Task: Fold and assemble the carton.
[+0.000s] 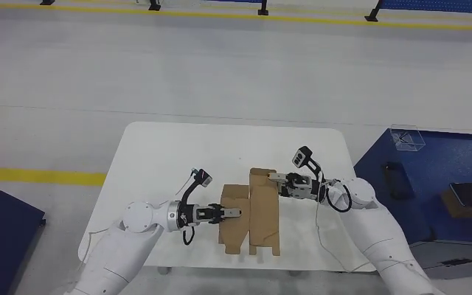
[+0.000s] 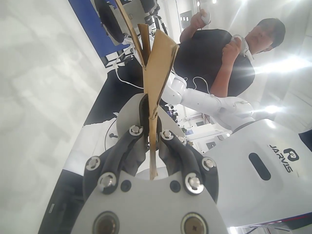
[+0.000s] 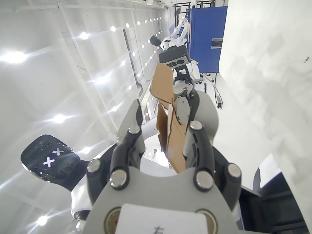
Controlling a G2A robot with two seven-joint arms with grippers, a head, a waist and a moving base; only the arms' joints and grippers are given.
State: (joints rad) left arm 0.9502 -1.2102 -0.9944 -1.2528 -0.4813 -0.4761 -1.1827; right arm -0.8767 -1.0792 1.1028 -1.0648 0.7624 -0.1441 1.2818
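A flat brown carton is held up, partly unfolded, well above the near middle of the white table. My left gripper is at the carton's left side, shut on the edge of a cardboard flap that runs up between its fingers. My right gripper is at the carton's far right corner. In the right wrist view it is open, with a cardboard panel standing between its fingers and leaning against one finger.
A blue cabinet stands just off the table's right edge, with a small clear box on top. Another blue object sits on the floor to the left. The far half of the table is bare.
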